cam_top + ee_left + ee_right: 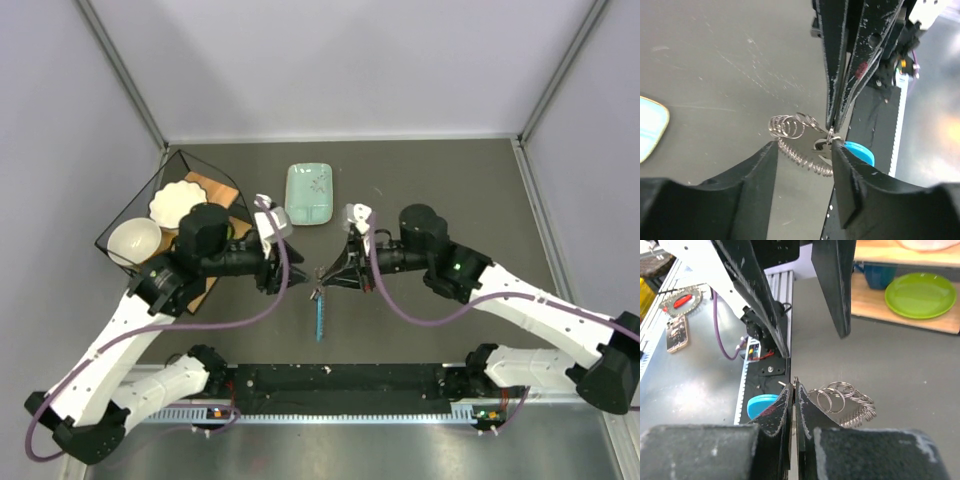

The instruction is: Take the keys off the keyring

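Note:
The keyring (pixel 840 394), a cluster of thin metal rings with a wire coil, hangs above the dark table. Its bright blue tag (pixel 762 404) dangles below it and shows in the top view as the tag (pixel 320 318). My right gripper (pixel 794 387) is shut on one thin ring of the cluster. A flat silvery key (pixel 837 414) lies behind the rings; the other keys cannot be told apart. My left gripper (pixel 805 150) faces it, open. Its fingers (pixel 760 170) are still short of the coil (pixel 805 159), and nothing is pinched. In the top view both grippers meet mid-table at the keyring (pixel 316 290).
A pale green dish (pixel 309 194) lies behind the grippers. At the back left stands a black wire basket (pixel 128 205) with white bowls, on a wooden board. A green plate (pixel 920 295) rests on a lower board. The black rail (pixel 340 385) runs along the near edge.

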`<move>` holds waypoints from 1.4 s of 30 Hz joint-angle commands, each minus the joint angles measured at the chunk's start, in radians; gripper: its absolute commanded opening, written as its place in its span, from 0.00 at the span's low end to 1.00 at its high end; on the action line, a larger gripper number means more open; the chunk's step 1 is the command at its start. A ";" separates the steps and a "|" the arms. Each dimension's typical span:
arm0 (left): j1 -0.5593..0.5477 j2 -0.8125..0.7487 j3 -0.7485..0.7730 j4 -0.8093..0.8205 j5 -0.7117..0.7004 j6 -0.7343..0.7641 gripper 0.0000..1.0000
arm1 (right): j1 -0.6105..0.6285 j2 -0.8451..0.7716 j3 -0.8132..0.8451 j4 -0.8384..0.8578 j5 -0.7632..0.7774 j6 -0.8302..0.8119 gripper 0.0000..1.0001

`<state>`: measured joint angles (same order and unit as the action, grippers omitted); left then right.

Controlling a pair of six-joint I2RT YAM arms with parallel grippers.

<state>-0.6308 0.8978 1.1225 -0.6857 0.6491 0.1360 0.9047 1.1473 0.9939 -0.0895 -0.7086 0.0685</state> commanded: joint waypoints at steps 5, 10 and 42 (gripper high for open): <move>0.020 -0.120 0.031 0.199 -0.031 -0.105 0.54 | -0.030 -0.142 -0.130 0.480 0.081 0.109 0.00; 0.020 -0.166 -0.004 0.334 -0.005 -0.190 0.53 | -0.043 -0.161 -0.190 0.761 0.132 0.223 0.00; 0.014 -0.145 -0.184 0.833 0.161 -0.397 0.55 | -0.058 -0.006 -0.331 1.614 0.262 0.642 0.00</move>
<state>-0.6151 0.7399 0.9424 0.0559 0.7979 -0.2481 0.8543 1.1305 0.6605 1.2716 -0.5003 0.6888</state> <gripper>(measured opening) 0.558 0.006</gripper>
